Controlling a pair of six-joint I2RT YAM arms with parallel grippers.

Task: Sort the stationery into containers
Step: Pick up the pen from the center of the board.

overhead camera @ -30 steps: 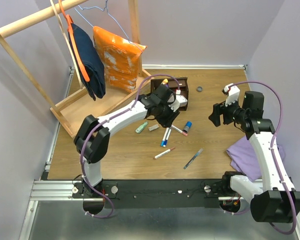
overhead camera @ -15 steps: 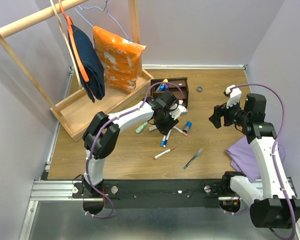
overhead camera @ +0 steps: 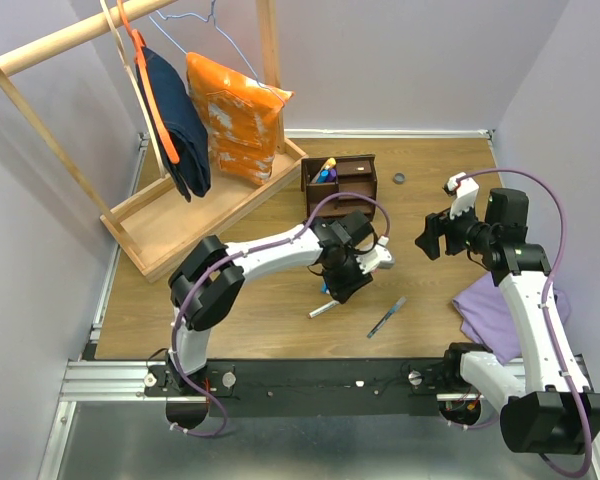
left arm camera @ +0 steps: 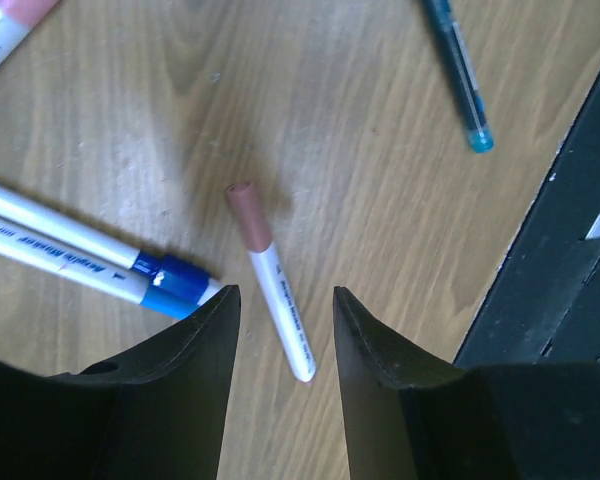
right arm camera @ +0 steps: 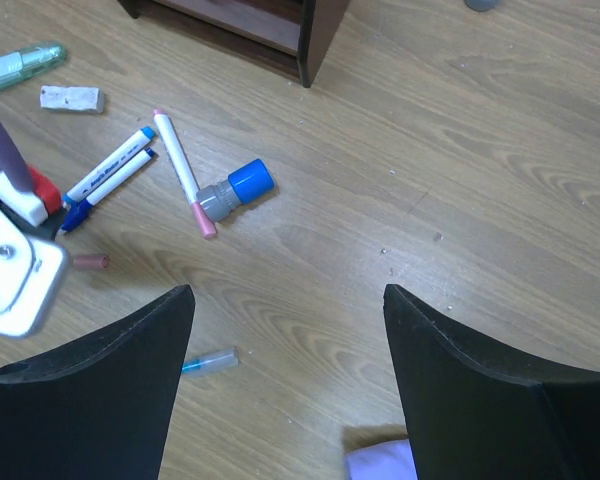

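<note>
The dark brown organizer (overhead camera: 340,180) stands at the back middle with pens in its left compartment. My left gripper (overhead camera: 342,285) is open and points down; in the left wrist view (left arm camera: 285,310) its jaws straddle the tail of a white marker with a brownish cap (left arm camera: 275,285). Two blue-capped markers (left arm camera: 100,265) lie to its left and a teal pen (left arm camera: 458,70) further off. My right gripper (overhead camera: 427,238) is open and empty above bare wood (right arm camera: 288,290). Its view shows a green tube (right arm camera: 20,65), a beige piece (right arm camera: 70,98), a pink-tipped pen (right arm camera: 180,170) and a blue-capped grey marker (right arm camera: 238,187).
A pale wooden clothes rack (overhead camera: 180,200) with a navy garment and an orange bag fills the back left. A purple cloth (overhead camera: 500,310) lies at the right under my right arm. A small dark ring (overhead camera: 399,179) lies right of the organizer. The black base rail (overhead camera: 320,375) runs along the near edge.
My left gripper has moved from beside the organizer toward the near edge, over the loose markers, and now hangs over the brown-capped marker. My right arm has barely moved.
</note>
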